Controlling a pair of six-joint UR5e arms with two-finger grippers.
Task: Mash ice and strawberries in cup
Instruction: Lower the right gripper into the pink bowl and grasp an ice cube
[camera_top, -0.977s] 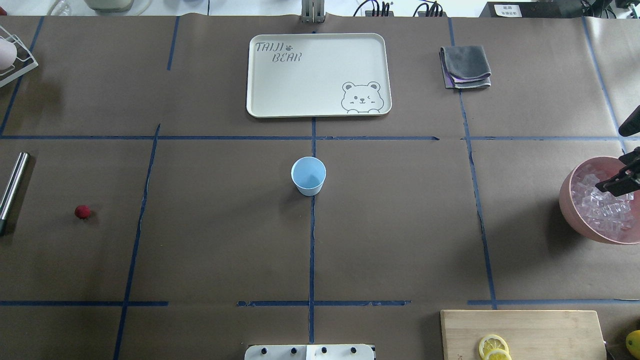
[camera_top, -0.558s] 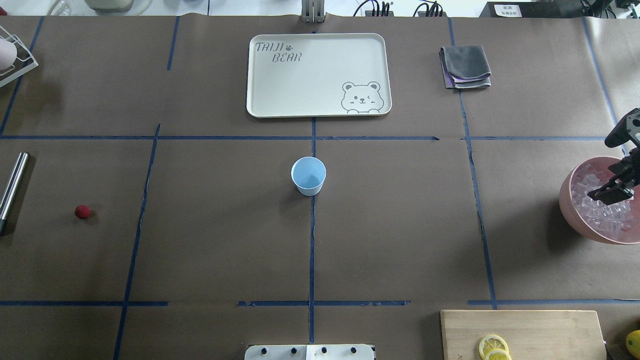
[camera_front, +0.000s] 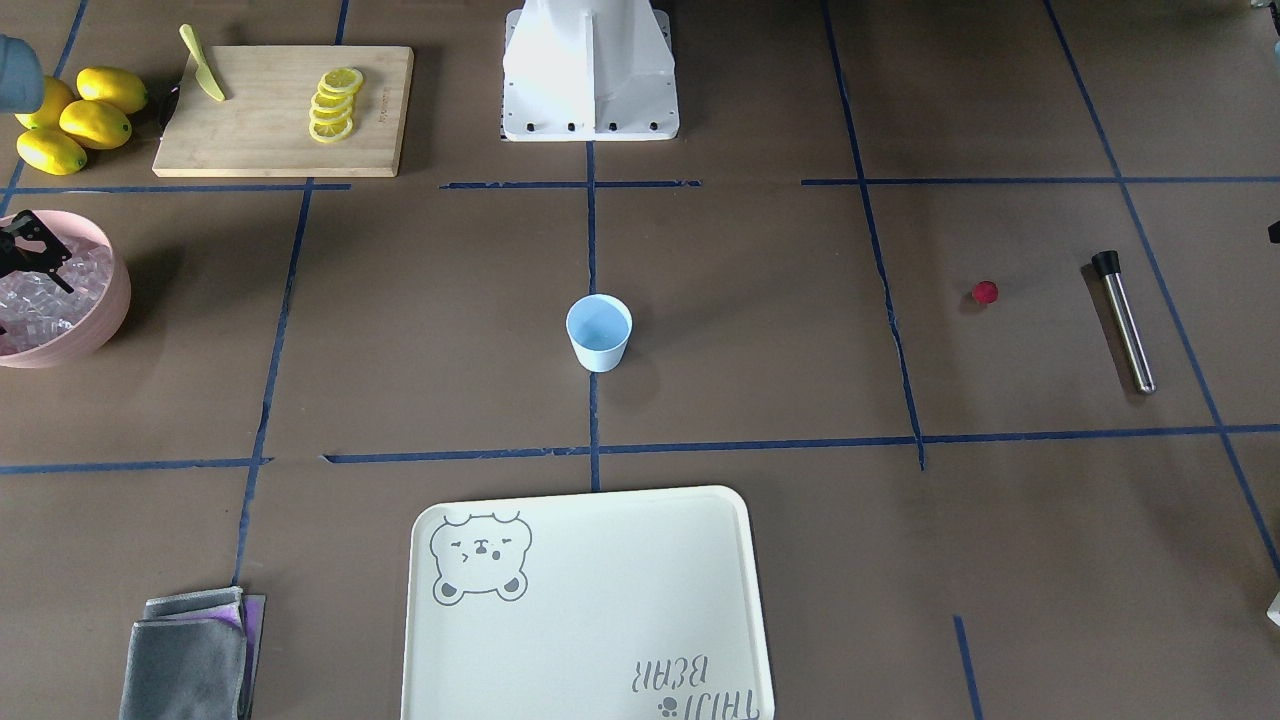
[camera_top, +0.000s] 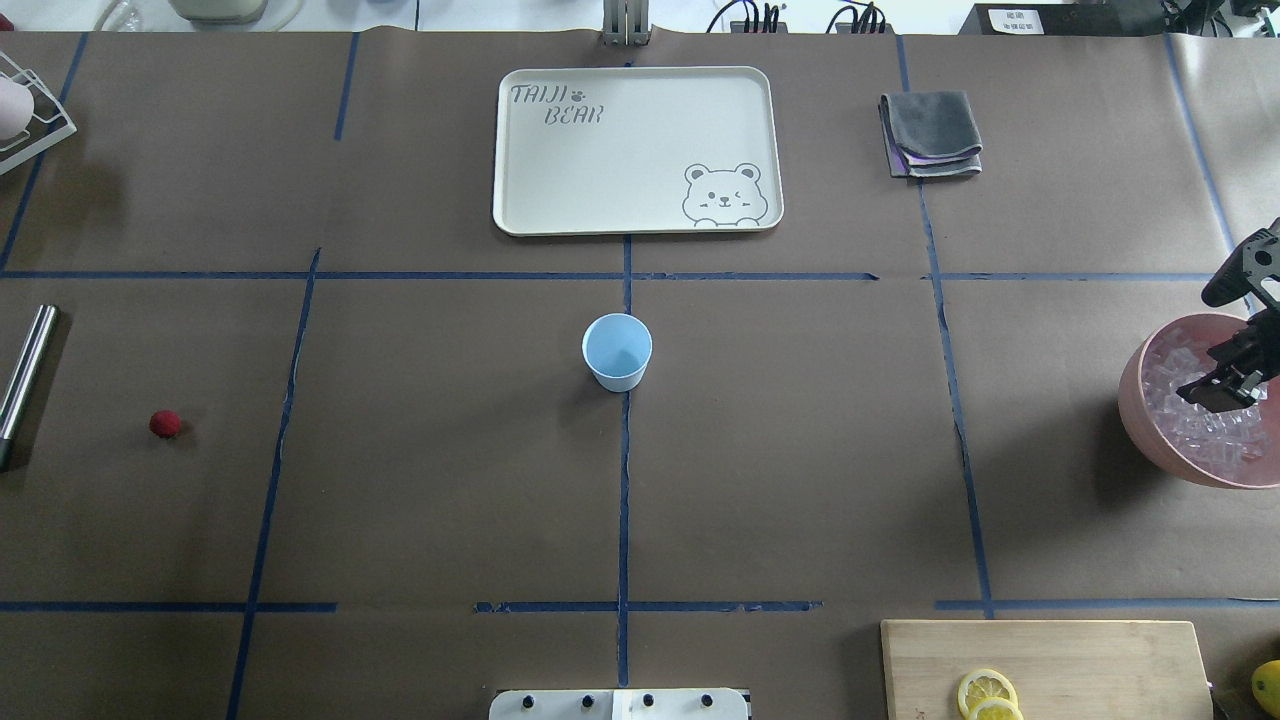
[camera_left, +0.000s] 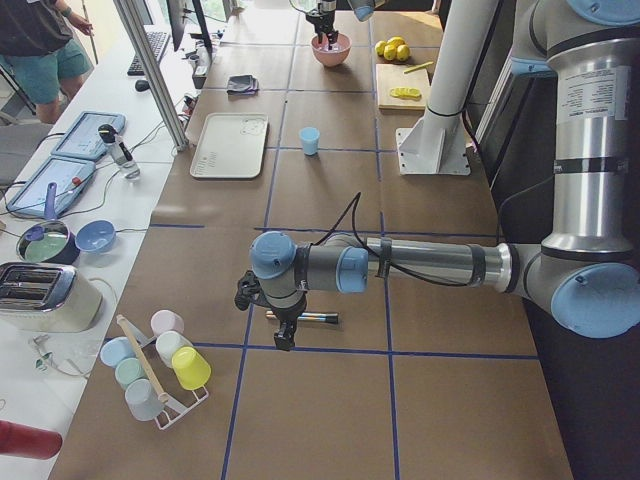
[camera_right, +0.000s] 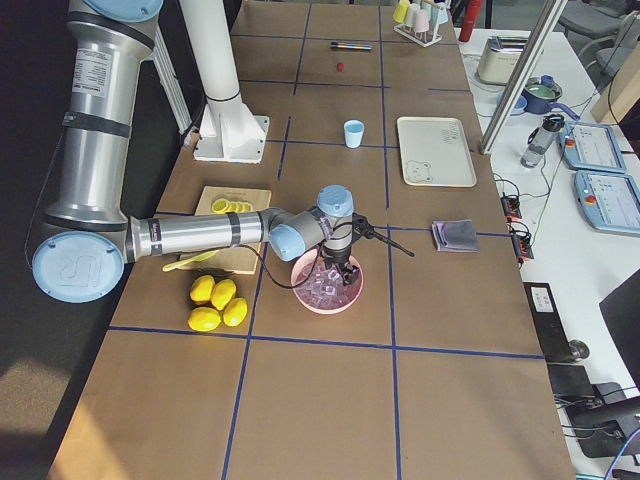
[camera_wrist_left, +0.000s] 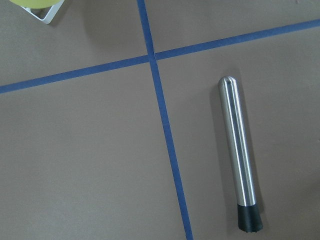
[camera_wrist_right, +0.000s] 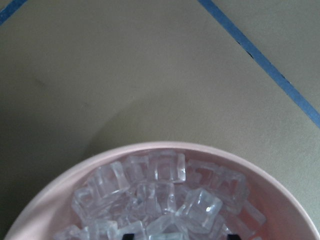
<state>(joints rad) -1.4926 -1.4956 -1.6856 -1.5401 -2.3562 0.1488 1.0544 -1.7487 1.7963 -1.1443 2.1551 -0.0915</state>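
While the right gripper (camera_top: 1222, 388) hangs in the pink bowl (camera_top: 1140, 405), well to the robot's right of the cup (camera_top: 617, 351), jaws spread and empty among the ice (camera_wrist_right: 165, 200), ice pickup is judged in hand; closure on one cube is required next. The strawberry (camera_top: 165, 424) lies well to the cup's left. The left gripper is wide open.

- A cream tray (camera_top: 560, 180) with a bear drawing lies at the overhead view's upper centre, with a folded grey cloth (camera_top: 930, 130) to its right.
- A pink bowl (camera_top: 1133, 400) stands at the right edge.
- A wooden cutting board (camera_front: 260, 135) (upper left, front-facing view) carries lemon slices (camera_front: 333, 103) and a yellow-green knife (camera_front: 202, 50). Whole lemons (camera_front: 75, 118) lie left of it.
- A steel rod (camera_front: 1125, 320) with a black tip lies at right.
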